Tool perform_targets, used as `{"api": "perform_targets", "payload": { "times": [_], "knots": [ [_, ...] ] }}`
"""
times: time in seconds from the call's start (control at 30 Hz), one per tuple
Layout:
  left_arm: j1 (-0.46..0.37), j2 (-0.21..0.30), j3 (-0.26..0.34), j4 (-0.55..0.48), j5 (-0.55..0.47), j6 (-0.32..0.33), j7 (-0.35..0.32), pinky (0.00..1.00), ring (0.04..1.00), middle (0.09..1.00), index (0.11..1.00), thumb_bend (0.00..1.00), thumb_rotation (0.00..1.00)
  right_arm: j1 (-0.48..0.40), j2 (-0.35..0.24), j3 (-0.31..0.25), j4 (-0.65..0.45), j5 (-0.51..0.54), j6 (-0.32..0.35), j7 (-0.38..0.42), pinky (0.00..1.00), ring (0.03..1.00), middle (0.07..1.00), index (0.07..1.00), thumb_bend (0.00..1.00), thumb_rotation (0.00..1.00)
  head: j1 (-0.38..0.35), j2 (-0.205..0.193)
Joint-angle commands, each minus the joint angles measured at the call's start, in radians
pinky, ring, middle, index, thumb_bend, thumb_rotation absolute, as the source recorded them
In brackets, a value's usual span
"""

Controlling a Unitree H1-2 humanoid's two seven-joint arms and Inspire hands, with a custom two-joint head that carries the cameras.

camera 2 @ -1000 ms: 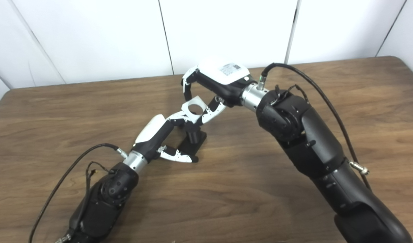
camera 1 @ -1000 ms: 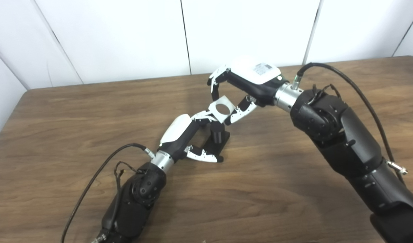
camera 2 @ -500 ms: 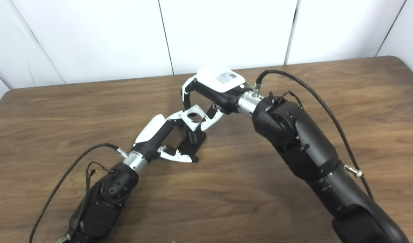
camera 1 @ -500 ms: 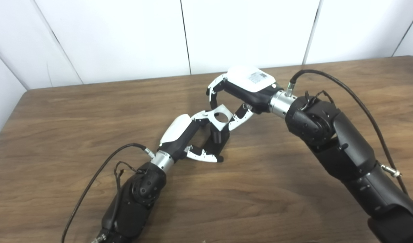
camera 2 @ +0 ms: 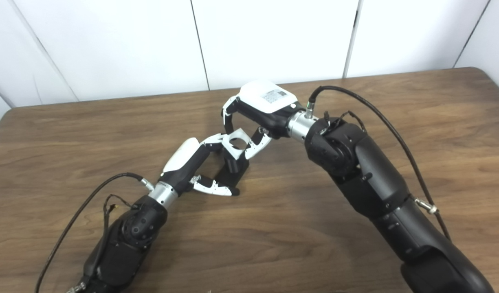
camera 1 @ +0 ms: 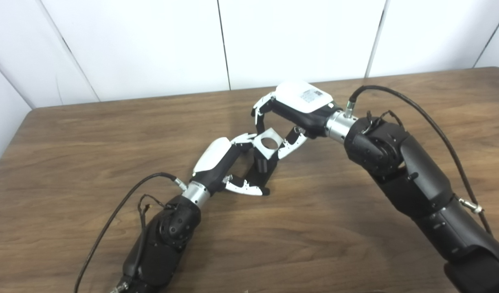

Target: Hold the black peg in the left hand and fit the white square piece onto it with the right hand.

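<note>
The black peg (camera 1: 262,165) stands upright on its dark base on the desk (camera 1: 90,134), long axis vertical, top end pointing up toward the white square piece (camera 1: 268,143). The left hand (camera 1: 227,167) reaches in beside it, its fingers (camera 1: 243,187) curled around the base and lower part of the peg; it looks like a grasp, though how firmly they bear on it cannot be made out.

The right hand (camera 1: 288,118) pinches the white square piece by its edges, fingers above and thumb below, directly over the peg top. The piece is about level — its flat face turned up, so the round hole shows as an open circle and its axis is about upright, like the peg's.

Judged from this, holding the peg is done and the piece has been brought to the peg. The fitting is not — the hole looks empty, with the peg top just under it. What remains is centring the hole over the peg and lowering the piece.
</note>
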Motion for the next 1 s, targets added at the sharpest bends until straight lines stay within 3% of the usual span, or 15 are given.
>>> {"api": "perform_targets", "payload": {
  "times": [0.0,0.97],
  "knots": [
    [-0.012,0.007,-0.004,-0.009,0.012,0.009,-0.004,0.82,0.93,0.886,0.614,0.82,0.15,-0.036,0.003,-0.01,-0.002,-0.001,-0.031,-0.032,0.8,0.796,0.752,0.481,0.52,0.14,0.001,0.001],
    [-0.011,-0.01,-0.014,-0.009,0.028,0.022,0.009,0.82,0.933,0.887,0.622,0.82,0.15,-0.029,0.042,0.007,0.013,-0.012,-0.045,-0.041,0.79,0.791,0.748,0.481,0.52,0.14,0.013,0.007]
  ]
}}
